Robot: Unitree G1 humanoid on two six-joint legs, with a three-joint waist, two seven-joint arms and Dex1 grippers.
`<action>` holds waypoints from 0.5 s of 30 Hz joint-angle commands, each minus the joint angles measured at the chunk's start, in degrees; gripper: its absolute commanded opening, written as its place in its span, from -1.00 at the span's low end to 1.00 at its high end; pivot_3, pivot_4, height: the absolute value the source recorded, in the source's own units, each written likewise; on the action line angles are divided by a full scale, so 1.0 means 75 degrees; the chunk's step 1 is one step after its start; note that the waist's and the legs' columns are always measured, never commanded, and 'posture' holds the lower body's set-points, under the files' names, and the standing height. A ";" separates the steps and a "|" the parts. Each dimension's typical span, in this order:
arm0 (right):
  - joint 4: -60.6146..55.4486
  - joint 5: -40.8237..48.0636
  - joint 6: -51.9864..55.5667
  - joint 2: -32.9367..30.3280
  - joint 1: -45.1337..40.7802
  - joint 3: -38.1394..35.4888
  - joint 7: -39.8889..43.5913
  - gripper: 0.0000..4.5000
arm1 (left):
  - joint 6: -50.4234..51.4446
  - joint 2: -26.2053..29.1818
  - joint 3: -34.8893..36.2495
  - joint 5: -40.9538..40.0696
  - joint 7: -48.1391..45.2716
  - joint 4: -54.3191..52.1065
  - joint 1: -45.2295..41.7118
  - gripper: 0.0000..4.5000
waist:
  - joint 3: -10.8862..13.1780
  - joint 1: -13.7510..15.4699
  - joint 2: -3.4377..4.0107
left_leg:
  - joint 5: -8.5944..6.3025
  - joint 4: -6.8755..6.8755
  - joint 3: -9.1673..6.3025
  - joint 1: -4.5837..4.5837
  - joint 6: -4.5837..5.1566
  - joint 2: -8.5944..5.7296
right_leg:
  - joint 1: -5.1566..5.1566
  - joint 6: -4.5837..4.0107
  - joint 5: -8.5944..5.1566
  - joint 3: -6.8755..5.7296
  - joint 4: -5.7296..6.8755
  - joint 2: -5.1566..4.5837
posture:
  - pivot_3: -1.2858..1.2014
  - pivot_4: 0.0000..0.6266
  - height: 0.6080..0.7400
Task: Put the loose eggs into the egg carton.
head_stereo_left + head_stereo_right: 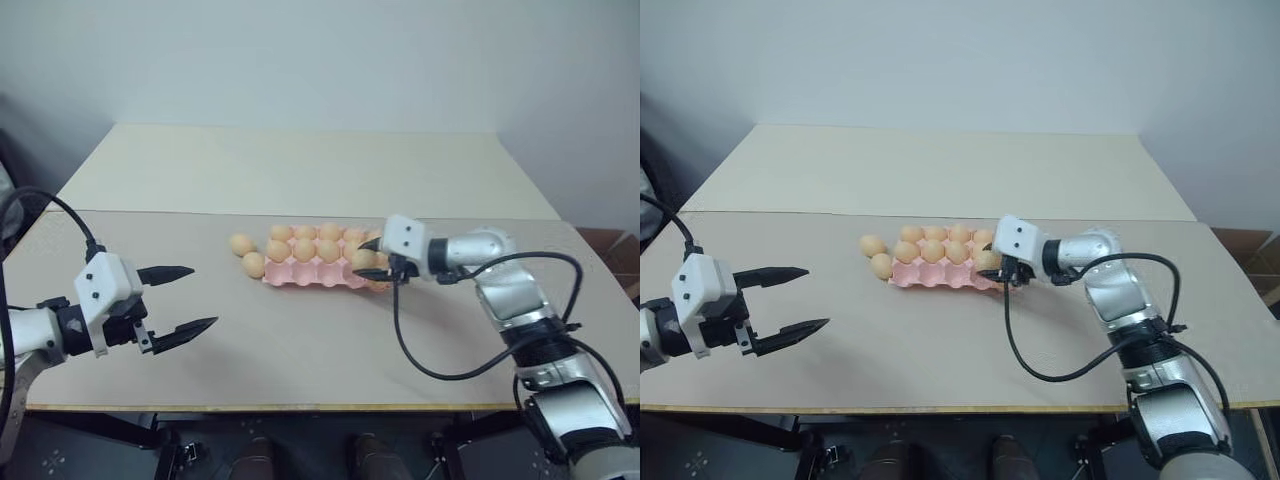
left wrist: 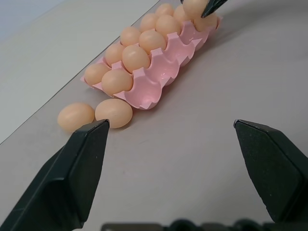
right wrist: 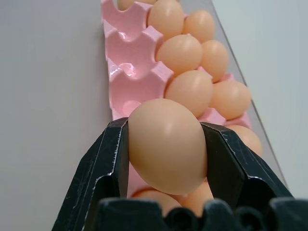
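- Left gripper (image 1: 190,298) first: jaws spread wide and empty, hanging over bare table (image 1: 300,340), well apart from the eggs.
- Two loose eggs (image 2: 95,114) lie on the table just beside the left end of the egg carton (image 1: 312,277), touching or nearly touching each other. You can see them just beyond the tip of the left-hand finger in the left wrist view.
- Carton itself: pink, lidless, its two far rows mostly filled, the near row of cells (image 2: 161,72) largely empty and facing you. It looks thin and light, so expect it to skid if you nudge it.
- Right gripper (image 3: 166,159) at the carton's right end: clenched on one egg (image 3: 166,144), pads on its two opposite sides across the widest part, over the near-row cells. At least one more egg sits just below the held one; whether it is in a cell or loose you cannot tell.
- Handling, as a judgement: these eggs look smooth, matte, rounded and light. Treat them as brittle shells. A hard squeeze may crack one; a weak pinch lets it squirt out, since the curve gives the pads little flat to bite.
- Take each egg across its belly, pads square to it, not near a tapered end.
- Lower the held egg into an open near-row cell before you let go. Loose ones will roll if bumped.
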 commanded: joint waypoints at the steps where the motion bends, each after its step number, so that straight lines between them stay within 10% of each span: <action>1: 0.0254 -0.0295 -0.0296 0.0058 -0.0320 0.0121 -0.0172 0.00 | -0.0023 0.0036 0.0270 0.0015 0.0096 -0.0295 0.0110 1.00 | 0.0000 -0.0012 0.0000 | 0.0000 0.0000 0.0000 0.0002 0.0000 0.0000 | 0.0001 -0.0001 0.0000 0.0000 0.0001 0.0000 | 0.03 -0.52 1.00; 9: 0.0362 -0.0397 -0.0652 0.0064 -0.0433 0.0089 -0.0213 0.96 | -0.0018 0.0035 0.0435 -0.0015 0.0176 -0.0397 0.0351 1.00 | 0.0001 -0.0021 0.0002 | 0.0000 -0.0001 0.0000 0.0004 0.0000 0.0003 | -0.0001 -0.0001 -0.0001 -0.0001 0.0003 0.0002 | 0.03 -0.52 1.00; 15: -0.0287 -0.0129 -0.0505 -0.0338 -0.0209 -0.0236 0.0026 0.99 | -0.0080 0.0037 0.0383 0.0004 0.0196 -0.0340 0.0290 1.00 | 0.0001 -0.0020 0.0003 | 0.0000 -0.0003 0.0000 0.0003 0.0000 0.0003 | -0.0002 -0.0001 -0.0001 -0.0002 0.0002 0.0002 | 0.03 -0.52 1.00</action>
